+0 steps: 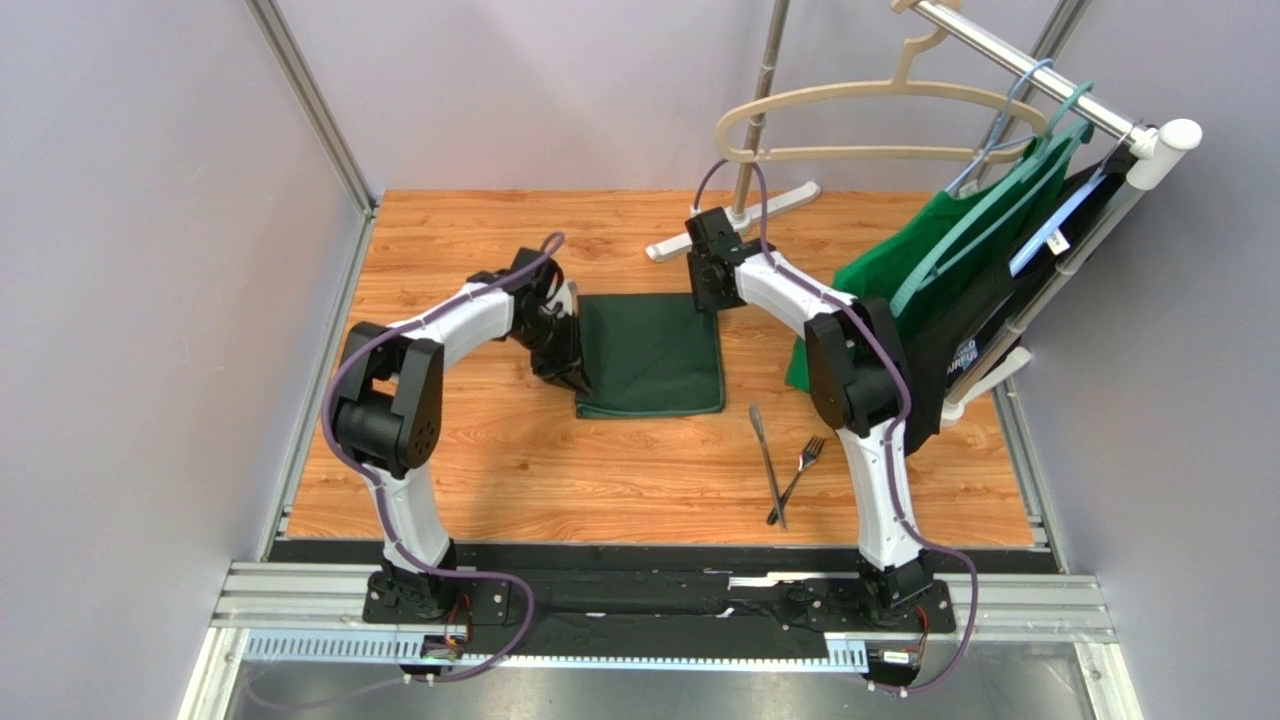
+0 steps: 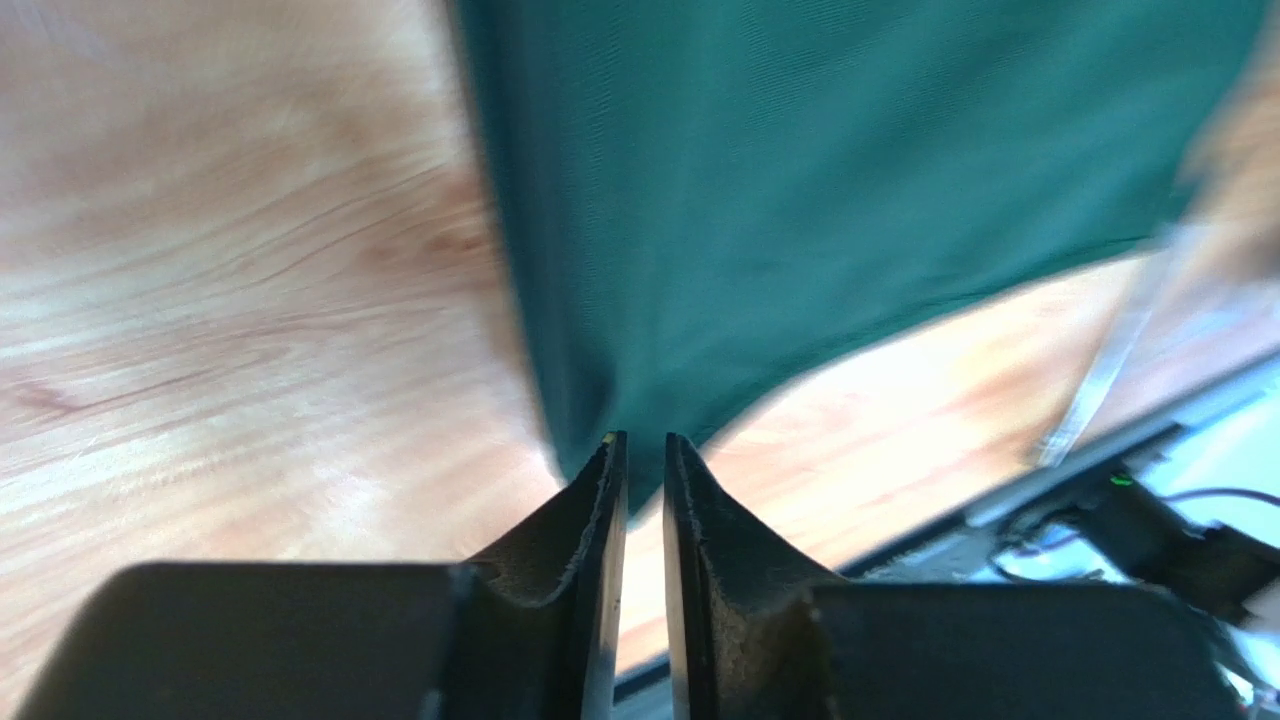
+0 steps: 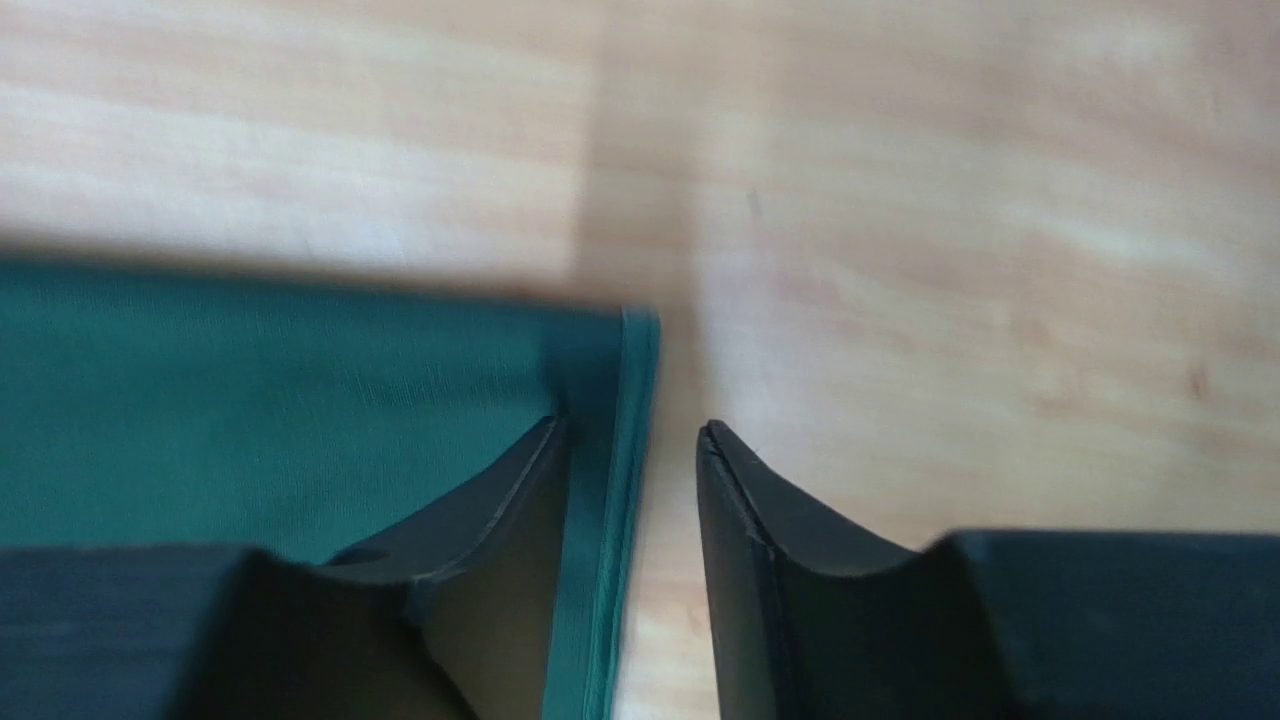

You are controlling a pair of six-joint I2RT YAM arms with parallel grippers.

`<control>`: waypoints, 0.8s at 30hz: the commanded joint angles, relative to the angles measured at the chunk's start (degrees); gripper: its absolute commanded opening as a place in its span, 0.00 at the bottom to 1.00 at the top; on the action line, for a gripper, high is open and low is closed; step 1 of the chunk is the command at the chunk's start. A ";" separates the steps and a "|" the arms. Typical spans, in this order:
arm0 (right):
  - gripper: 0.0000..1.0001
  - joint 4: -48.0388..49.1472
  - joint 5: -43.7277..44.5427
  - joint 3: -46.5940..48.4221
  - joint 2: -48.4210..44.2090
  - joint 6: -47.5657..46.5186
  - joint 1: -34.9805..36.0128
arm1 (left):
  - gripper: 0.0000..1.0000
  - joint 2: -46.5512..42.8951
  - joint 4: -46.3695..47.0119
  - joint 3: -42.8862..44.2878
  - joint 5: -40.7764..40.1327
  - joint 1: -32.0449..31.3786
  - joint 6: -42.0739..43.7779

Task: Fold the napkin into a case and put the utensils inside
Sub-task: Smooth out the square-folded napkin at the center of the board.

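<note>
Top view, napkin: we see the napkin (image 1: 649, 356) lying flat on the tabletop (image 1: 496, 480) as a folded dark green rectangle. No flap shows, so we judge the case only partly made.
Top view, left claw: the left claw (image 1: 564, 342) sits low at the napkin's left edge, placed, we think, to work that side of the fold.
Top view, right claw: the right claw (image 1: 706, 288) hangs over the napkin's far right corner, opposite its partner, so the cloth is tended from both sides.
Top view, utensils: the utensils (image 1: 784, 462), a fork and a second silver piece, lie crossed to the right of the napkin and nearer the arm bases, apart from it. They are probably waiting there until there is a case to put them in.
Left wrist view, left claw: narrow, the jaws a slit apart with one napkin corner at their mouth. We see no cloth pinched.
Right wrist view, right claw: moderately wide and holding nothing. It straddles the napkin's layered edge, one finger over cloth and the other over bare wood.
</note>
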 commanded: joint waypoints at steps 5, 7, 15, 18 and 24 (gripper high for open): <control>0.47 -4.67 -7.49 -13.32 -17.17 6.69 3.64 | 0.13 4.81 -1.31 17.10 5.97 2.43 -2.34; 0.45 -3.62 -10.67 -17.79 -18.49 7.75 4.25 | 0.09 8.25 -1.05 20.53 6.59 2.79 -2.70; 0.33 3.86 -14.90 -32.66 -24.20 11.10 4.78 | 0.08 20.66 -6.48 28.79 0.36 5.43 0.10; 0.33 4.74 -13.94 -37.23 -25.35 10.75 5.13 | 0.08 19.44 -7.03 25.92 -2.89 5.52 1.25; 0.33 4.21 -12.70 -42.24 -28.24 11.01 7.33 | 0.19 8.91 -6.86 16.79 -5.80 5.69 4.94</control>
